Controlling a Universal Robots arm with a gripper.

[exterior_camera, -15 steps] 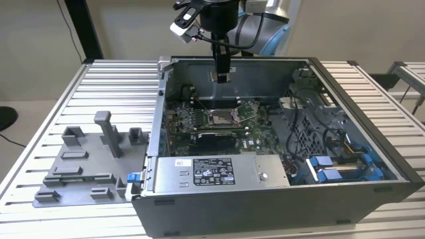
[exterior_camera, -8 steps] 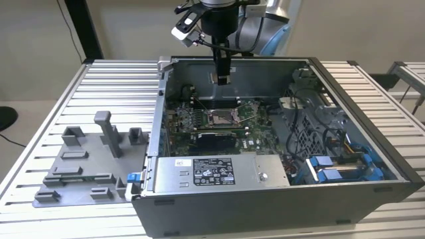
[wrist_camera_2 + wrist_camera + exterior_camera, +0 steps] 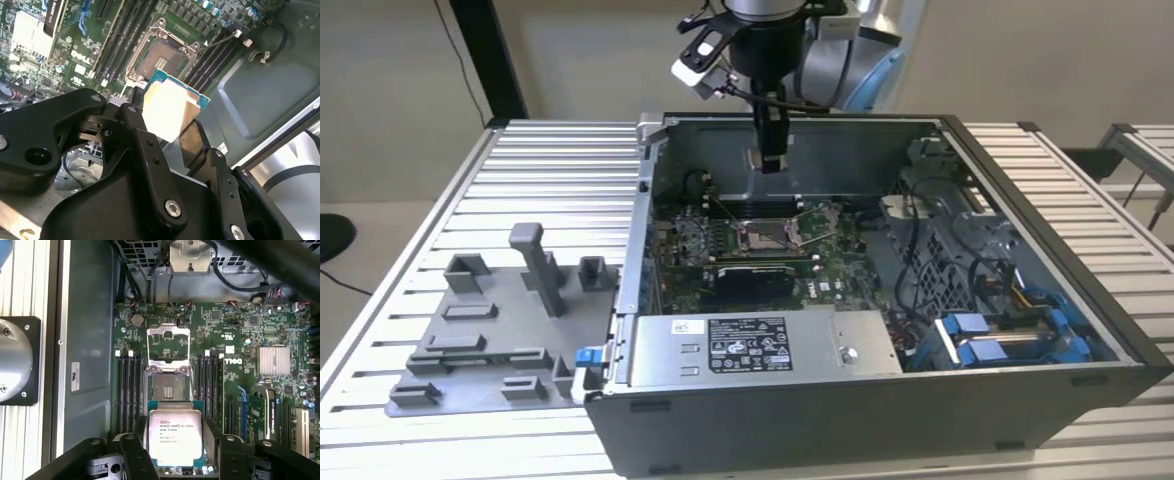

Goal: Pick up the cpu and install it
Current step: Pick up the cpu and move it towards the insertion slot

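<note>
Because the cpu [image 3: 174, 432] has to meet the open socket [image 3: 167, 390] squarely, I judge, my tool [image 3: 774, 158] clamps it by opposite edges, lid up, inside the case [image 3: 854, 425], above the board near that socket.

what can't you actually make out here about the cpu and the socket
cpu underside: faces away in both wrist views.
cpu's clamped edges: covered by fingers of the gripper, first wrist view.
socket near corner: behind the cpu, second wrist view.
socket pins: too small, exterior view.
</note>
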